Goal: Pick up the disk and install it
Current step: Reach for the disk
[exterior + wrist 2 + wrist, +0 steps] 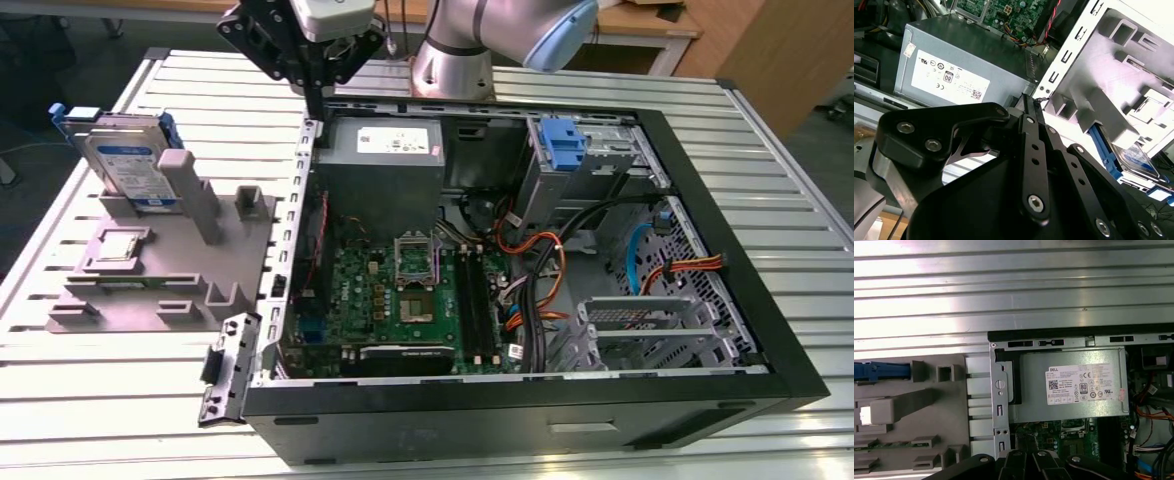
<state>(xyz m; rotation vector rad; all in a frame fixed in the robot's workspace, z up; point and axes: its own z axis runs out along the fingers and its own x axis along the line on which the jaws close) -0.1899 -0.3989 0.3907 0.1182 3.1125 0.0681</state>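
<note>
Matte black gripper [1030, 100], tips together; flat silver blue-railed disk [124, 165] on edge.

Bright, even overhead light in the exterior view gives the ribbed silver metal surface [107, 400] a soft sheen, while the interior of the open black computer case [534, 408] lies in shade. In the first wrist view that surface glares in white bands. In the second wrist view the pale grey plastic fixture [1114, 85] washes out with a pinkish cast behind the dark black gripper [1034, 100].
</note>
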